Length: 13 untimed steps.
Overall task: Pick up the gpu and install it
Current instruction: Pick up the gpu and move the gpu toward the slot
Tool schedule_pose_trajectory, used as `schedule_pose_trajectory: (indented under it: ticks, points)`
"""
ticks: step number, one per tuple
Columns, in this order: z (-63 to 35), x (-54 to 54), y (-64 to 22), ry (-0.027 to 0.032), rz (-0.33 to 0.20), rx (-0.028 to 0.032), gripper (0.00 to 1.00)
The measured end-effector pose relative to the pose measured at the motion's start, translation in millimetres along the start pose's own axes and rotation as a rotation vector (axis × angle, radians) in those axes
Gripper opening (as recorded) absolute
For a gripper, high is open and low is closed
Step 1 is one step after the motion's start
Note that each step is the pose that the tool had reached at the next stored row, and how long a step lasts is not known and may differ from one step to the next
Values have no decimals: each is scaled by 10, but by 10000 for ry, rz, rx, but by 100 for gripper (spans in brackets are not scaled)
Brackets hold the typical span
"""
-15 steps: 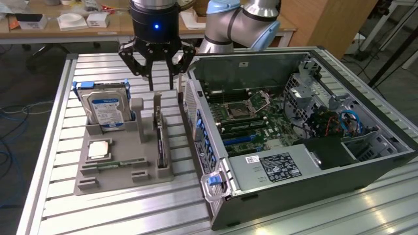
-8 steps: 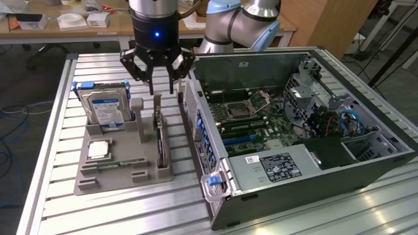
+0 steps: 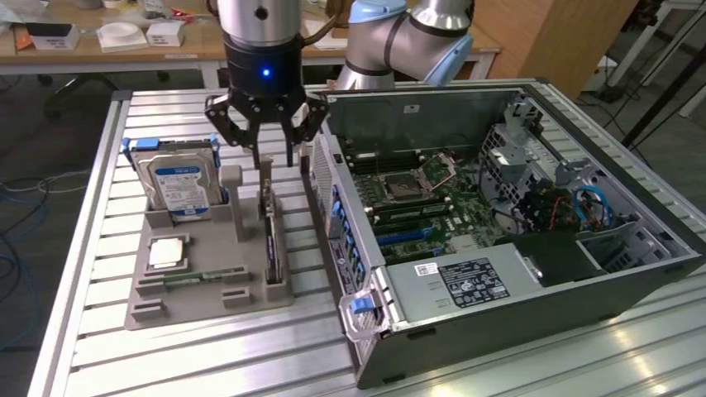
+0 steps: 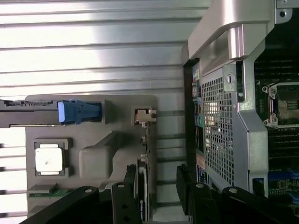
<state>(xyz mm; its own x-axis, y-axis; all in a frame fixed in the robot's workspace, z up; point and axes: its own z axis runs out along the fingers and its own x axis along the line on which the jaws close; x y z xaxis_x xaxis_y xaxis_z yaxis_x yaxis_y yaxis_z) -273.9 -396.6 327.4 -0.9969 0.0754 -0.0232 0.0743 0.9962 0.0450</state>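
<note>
- Exterior view, nearest us: one slatted metal table (image 3: pixel 198 356) carries one open computer case (image 3: pixel 474 347) on the exterior view's right. The case lies on its side, and we look down onto its motherboard (image 3: pixel 431 198).
- Just beside the case, on the exterior view's left, sits one gray holder (image 3: pixel 254 289) with moulded pockets.
- In its near pockets we count one narrow green memory stick (image 3: pixel 204 277) lying flat and one square silver processor chip (image 3: pixel 168 252) lying flat behind it.
- Further back, one silver hard drive (image 3: pixel 182 186) with a blue-white label leans upright in the holder.
- We count one gpu (image 3: pixel 268 231). It stands on its long edge in a slot on the side of the holder closest to the case.
- Its long axis runs from near to far, parallel to the case's side wall. The far end rises into a thin upright strip.
- Above that far end hangs the one gripper (image 3: pixel 274 163), its jaws spread wide and gripping nothing.
- Wrist view: the gripper (image 4: pixel 156 170) straddles the gpu (image 4: pixel 142 184), seen edge-on, with a black finger on either side and a gap only between the right finger and the card.
- Farthest back, the exterior view shows the one robot arm (image 3: pixel 398 41) and a wooden desk (image 3: pixel 111 54).
</note>
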Motion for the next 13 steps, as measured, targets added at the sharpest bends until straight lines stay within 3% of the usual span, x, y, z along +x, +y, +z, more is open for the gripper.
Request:
schedule_pose_trajectory:
  ticks: [5,13]
  points:
    - [84,2,-19,1,2,1,47]
    - [197,23,-264,-1,0,-2,47]
